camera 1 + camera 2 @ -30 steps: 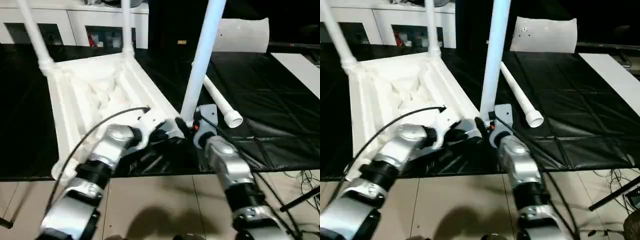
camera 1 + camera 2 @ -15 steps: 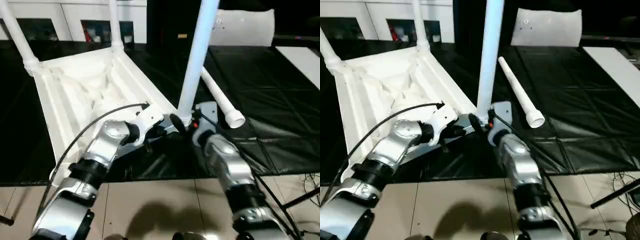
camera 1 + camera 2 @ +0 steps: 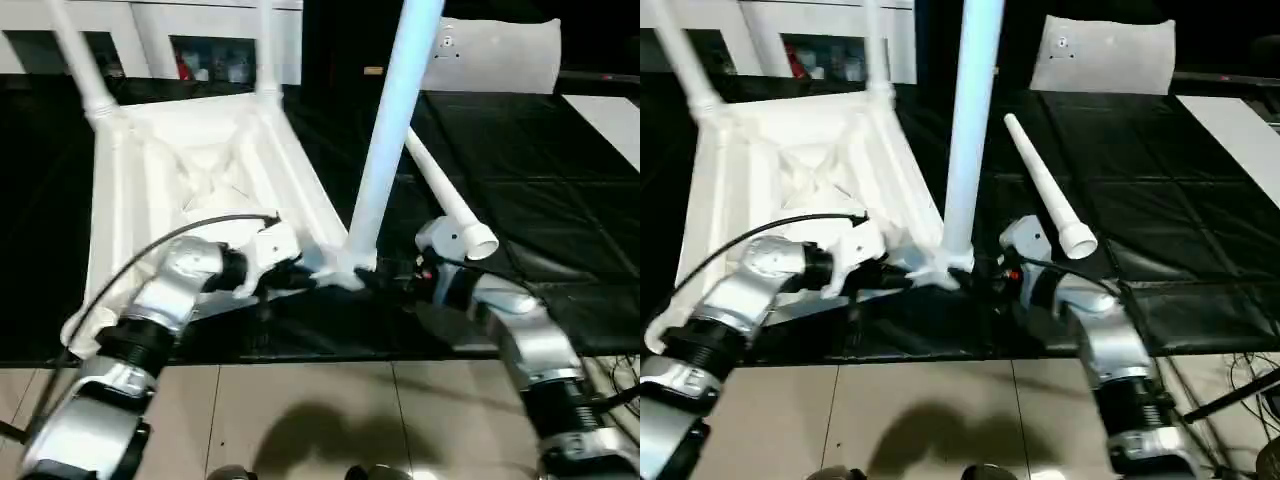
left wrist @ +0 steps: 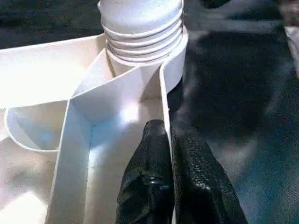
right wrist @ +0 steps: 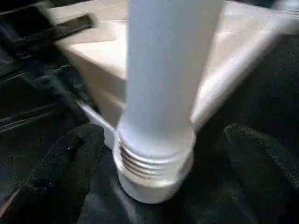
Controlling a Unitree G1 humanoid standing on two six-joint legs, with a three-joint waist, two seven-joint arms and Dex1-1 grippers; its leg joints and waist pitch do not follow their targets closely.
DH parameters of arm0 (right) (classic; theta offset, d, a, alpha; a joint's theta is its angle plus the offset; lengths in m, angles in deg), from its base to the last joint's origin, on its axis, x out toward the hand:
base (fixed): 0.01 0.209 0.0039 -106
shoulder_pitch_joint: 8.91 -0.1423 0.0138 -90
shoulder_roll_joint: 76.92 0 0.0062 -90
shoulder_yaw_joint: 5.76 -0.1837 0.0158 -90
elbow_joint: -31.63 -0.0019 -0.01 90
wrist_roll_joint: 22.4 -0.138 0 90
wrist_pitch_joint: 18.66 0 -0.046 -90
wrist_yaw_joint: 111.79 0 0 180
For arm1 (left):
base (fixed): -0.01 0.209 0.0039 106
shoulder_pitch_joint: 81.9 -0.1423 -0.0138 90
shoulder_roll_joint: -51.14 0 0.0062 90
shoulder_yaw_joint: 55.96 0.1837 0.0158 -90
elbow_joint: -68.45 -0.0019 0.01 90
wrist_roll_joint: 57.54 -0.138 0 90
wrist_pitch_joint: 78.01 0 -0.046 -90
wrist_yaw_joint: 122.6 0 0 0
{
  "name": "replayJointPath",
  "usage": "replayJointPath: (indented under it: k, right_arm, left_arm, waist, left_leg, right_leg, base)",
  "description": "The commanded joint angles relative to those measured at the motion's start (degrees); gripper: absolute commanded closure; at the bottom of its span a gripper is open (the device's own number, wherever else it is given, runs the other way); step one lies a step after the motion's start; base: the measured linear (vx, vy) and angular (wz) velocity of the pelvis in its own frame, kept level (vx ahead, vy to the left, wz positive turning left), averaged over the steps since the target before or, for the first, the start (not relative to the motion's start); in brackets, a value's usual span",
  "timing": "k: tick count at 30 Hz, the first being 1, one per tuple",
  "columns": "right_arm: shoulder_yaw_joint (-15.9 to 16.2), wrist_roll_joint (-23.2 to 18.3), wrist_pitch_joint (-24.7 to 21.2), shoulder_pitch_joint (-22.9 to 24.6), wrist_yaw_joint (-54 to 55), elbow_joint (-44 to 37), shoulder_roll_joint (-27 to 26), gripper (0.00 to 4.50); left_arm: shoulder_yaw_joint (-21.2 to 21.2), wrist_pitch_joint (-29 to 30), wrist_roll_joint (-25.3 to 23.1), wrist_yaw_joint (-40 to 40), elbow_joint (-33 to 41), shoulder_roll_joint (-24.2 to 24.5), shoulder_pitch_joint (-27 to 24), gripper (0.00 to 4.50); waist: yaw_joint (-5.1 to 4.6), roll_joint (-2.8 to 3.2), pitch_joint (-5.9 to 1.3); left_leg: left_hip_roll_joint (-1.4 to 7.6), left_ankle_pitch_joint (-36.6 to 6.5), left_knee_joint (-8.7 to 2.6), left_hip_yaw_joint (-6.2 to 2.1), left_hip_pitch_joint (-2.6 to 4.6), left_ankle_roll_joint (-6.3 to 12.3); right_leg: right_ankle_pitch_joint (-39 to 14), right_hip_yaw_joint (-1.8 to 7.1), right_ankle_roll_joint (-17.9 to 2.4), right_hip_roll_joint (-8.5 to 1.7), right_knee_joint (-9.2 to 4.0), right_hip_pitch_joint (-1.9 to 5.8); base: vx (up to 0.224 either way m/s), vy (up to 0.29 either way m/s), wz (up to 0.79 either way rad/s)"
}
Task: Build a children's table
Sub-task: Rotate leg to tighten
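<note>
The white tabletop [image 3: 190,170] lies underside up on the black mat [image 3: 550,210]. Two legs [image 3: 80,60] [image 3: 265,50] stand in its far corners. A third leg [image 3: 390,130] stands upright in the near right corner socket [image 5: 154,177], its threads still showing. Another leg [image 3: 450,200] lies loose on the mat to the right. My left gripper [image 4: 166,135] is shut on the tabletop's rim just beside that socket. My right gripper [image 3: 385,283] is open, its fingers [image 5: 70,158] standing on either side of the leg's base and clear of it.
White glass-door cabinets [image 3: 150,40] line the back. A curved white sheet [image 3: 495,60] stands at the back right and a flat white sheet [image 3: 610,115] lies at the right edge. The mat ends at a tiled floor [image 3: 330,420] near me.
My right gripper has opened off the standing leg's base and its arm has drawn back to the right. The left gripper keeps its hold on the rim. The camera has shifted.
</note>
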Motion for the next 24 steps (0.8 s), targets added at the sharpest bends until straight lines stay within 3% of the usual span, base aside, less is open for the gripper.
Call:
replayJointPath:
  k: [1, 7, 12, 24]
  right_arm:
    - [1.7, -0.1, 0.5, -1.0, -4.2, -0.4, 1.4, 0.04]
    - [4.9, 0.6, 1.7, -3.1, -10.8, 2.0, 3.2, 0.04]
    - [5.9, 0.0, 1.5, -4.4, -13.8, 3.9, 3.5, 0.41]
    - [7.5, 0.9, 3.2, -5.8, -16.6, 6.6, 3.9, 1.36]
  left_arm:
    - [4.7, -1.8, -1.4, -6.5, -1.3, 0.2, -0.2, 4.5]
    - [6.4, -5.3, -1.5, -13.0, -3.0, 1.2, 1.7, 4.5]
    - [7.1, -7.1, -1.7, -15.3, -4.6, 0.8, 3.3, 4.5]
    - [7.5, -9.8, -2.5, -16.5, -8.3, 0.5, 5.3, 4.5]
  waist:
    - [0.02, -0.08, -3.41]
    - [0.83, -0.17, -3.52]
    - [1.77, -0.1, -3.62]
    - [2.04, -0.06, -3.62]
  left_leg:
    - [2.52, -6.8, -3.21, -0.26, 0.39, 5.72]
    - [2.75, -6.0, -3.04, -0.09, 0.35, 5.3]
    - [2.74, -5.5, -2.94, 0.05, 0.53, 5.24]
    - [2.71, -6.0, -2.91, -0.01, 0.38, 4.8]
  right_leg:
    - [-6.5, 2.75, -14.3, -4.61, -3.18, 3.1]
    - [-4.9, 2.69, -14.9, -4.68, -2.61, 3.12]
    - [-3.8, 2.6, -15.4, -4.61, -2.43, 3.01]
    - [-4.2, 2.49, -15.2, -4.69, -2.48, 3.14]
  base:
    - [0.0, 0.0, 0.0]
    - [0.0, 0.0, 0.0]
    - [0.0, 0.0, 0.0]
    - [0.0, 0.0, 0.0]
